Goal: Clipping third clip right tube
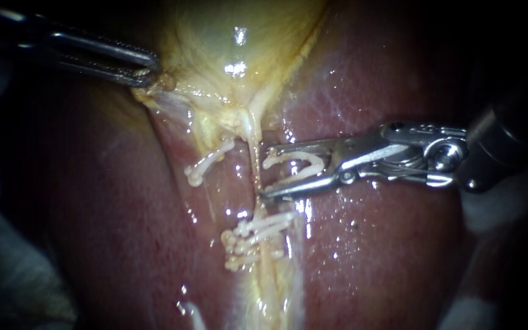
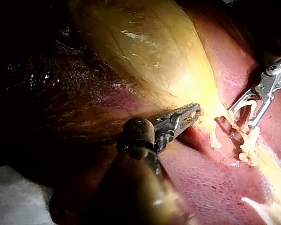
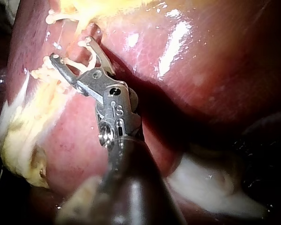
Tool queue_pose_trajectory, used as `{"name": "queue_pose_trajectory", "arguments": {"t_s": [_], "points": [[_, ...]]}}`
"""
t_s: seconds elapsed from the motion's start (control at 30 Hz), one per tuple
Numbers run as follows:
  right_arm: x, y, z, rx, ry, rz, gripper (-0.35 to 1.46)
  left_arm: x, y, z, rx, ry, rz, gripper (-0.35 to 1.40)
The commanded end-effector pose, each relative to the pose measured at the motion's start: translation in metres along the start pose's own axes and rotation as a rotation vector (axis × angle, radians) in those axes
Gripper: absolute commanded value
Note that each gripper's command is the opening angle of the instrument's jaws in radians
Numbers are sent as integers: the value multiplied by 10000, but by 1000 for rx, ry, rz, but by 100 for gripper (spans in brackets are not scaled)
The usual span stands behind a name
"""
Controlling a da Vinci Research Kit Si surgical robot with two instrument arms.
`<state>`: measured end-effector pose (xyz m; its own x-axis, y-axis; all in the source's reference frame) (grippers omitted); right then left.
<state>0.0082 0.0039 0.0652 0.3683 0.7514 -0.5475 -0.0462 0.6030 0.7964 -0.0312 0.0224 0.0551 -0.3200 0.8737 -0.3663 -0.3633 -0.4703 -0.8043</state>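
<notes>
**A:** Left to right, how far along?

**B:** Left instrument [image 1: 145, 72]: pincer clamped shut on gallbladder [image 1: 233, 36] edge. Clip cluster [image 1: 255, 235] already low on right tube [image 1: 256, 160]. Right instrument [image 1: 263, 172]: pincer wide, cradling new clip [image 1: 294, 160], tips at tube, not squeezed yet.

**A:** Room?

**B:** Tight between cluster and gallbladder. Open liver [image 1: 368, 244] further right.

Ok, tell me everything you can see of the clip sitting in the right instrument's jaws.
The clip is whitish and looks like plastic. It is a curved piece with two arms, and it is wide open. One arm lies along each jaw of the right instrument, and the two arms join at a bend deep between the jaws. Its open end faces the thin yellowish tube at the jaw tips. I cannot tell whether the arms straddle the tube. In the endoscope view it sits above the closed clips, apart from them.
</notes>
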Motion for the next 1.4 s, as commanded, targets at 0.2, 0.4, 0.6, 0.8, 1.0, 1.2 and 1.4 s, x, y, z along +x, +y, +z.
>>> {"name": "queue_pose_trajectory", "arguments": {"t_s": [0.2, 0.4, 0.6, 0.8, 1.0, 1.2, 1.4], "points": [[-6, 6, 19, -8, 1, 17, 50, 0, 0, 0, 0, 0, 0, -35], [-4, 2, 37, 11, 55, 69, 50, 0, 0, 0, 0, 0, 0, -35], [2, 0, 45, 48, 138, 137, 50, 0, 0, 0, 0, 0, 0, -35], [6, -6, 43, 100, 162, 178, 50, 0, 0, 0, 0, 0, 0, -35], [11, -16, 44, 151, 176, 198, 48, 0, 0, 0, 0, 0, 0, -35], [17, -21, 40, 205, 163, 196, 38, 0, 0, 0, 0, 0, 0, -35], [18, -21, 39, 230, 149, 201, 8, 0, 0, 0, 0, 0, 0, -35]]}}
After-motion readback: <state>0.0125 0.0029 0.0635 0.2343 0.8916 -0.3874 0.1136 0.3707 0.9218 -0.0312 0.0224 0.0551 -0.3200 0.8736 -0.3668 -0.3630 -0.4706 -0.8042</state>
